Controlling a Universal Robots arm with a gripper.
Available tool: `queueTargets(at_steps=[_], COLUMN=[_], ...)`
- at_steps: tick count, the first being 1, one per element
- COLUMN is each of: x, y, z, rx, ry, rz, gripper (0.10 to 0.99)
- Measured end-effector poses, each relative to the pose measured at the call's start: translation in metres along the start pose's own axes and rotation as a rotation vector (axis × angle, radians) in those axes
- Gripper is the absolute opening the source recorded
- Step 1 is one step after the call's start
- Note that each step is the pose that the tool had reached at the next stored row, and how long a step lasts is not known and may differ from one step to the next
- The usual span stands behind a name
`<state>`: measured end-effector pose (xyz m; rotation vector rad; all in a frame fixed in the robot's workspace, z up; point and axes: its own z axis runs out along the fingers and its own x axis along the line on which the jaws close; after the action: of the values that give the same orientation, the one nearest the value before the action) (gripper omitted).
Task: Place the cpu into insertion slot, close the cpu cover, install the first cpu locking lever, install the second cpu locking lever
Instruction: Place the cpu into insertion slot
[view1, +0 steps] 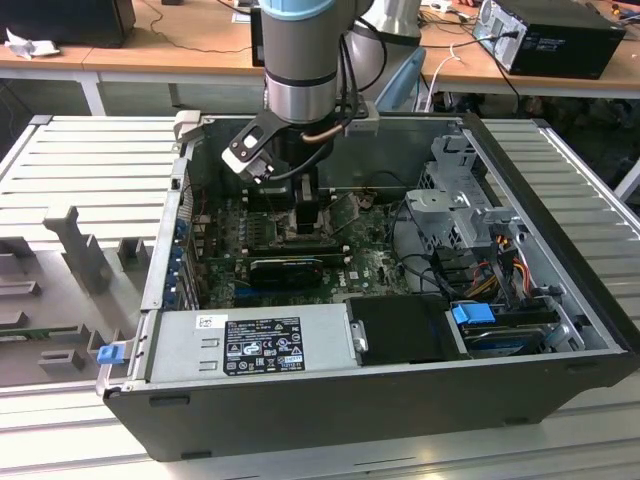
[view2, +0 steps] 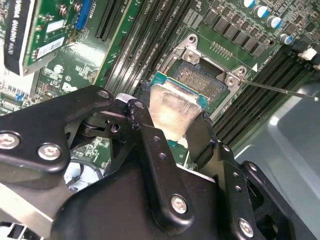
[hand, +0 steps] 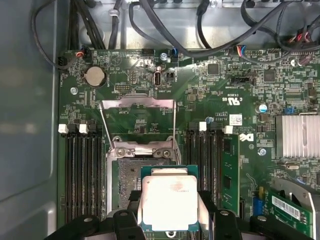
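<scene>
My gripper (hand: 169, 212) is shut on the cpu (hand: 169, 200), a flat square chip with a pale silvery face and green edge. One finger (view2: 150, 145) presses each of two opposite sides. The cpu hangs level just over the near part of the insertion slot (hand: 124, 175), whose grey contact field (view2: 202, 80) is partly uncovered beyond it. I cannot tell if the chip touches the socket. The cpu cover (hand: 137, 104), a silvery frame plate, stands swung back open behind the socket. A thin wire locking lever (view2: 280, 89) sticks out to the side. In the exterior view the gripper (view1: 308, 215) is deep inside the case.
Long black memory slots (hand: 80, 175) flank the socket on both sides. A finned heatsink (hand: 297, 135) and cables (hand: 165, 30) lie around the board. The open case (view1: 560, 230) holds a power supply (view1: 255, 345) and a drive cage (view1: 460, 210).
</scene>
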<state>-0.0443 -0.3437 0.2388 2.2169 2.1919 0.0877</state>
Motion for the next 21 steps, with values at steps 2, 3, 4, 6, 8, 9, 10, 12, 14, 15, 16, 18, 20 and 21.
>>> queueTargets(at_steps=[2,3,4,6,8,9,10,12,14,15,16,18,20,21], x=[0.0019,0.0028,0.0043,0.0118,0.0166,0.0180,0.0202,0.0210,0.0215,0.0219,0.0225,0.0228,0.0227,0.0227], y=[-0.0002,-0.0003,-0.0004,-0.0006,-0.0009,-0.0011,-0.0013,-0.0033,-0.0043,-0.0044,-0.0045,-0.0048,-0.0026,-0.0024], z=[0.0034,0.0048,0.0065,0.0099,0.0136,0.0155,0.0192,0.0243,0.0274,0.0294,0.0317,0.0350,0.0358,0.0360], rx=[0.001,0.002,0.002,0.003,0.004,0.004,0.006,0.008,0.009,0.010,0.013,0.017,0.018,0.018], ry=[0.0006,0.0010,0.0009,0.0009,0.0010,0.0011,0.0010,0.0009,0.0011,0.0010,0.0011,0.0010,0.0006,0.0005], rz=[0.000,0.000,0.000,0.000,0.000,0.000,0.000,0.000,0.000,0.000,0.000,0.001,0.003,0.008], gripper=[0.529,0.529,0.529,0.529,0.529,0.529,0.529,0.529,0.529,0.529,0.529,0.529,0.529,0.529])
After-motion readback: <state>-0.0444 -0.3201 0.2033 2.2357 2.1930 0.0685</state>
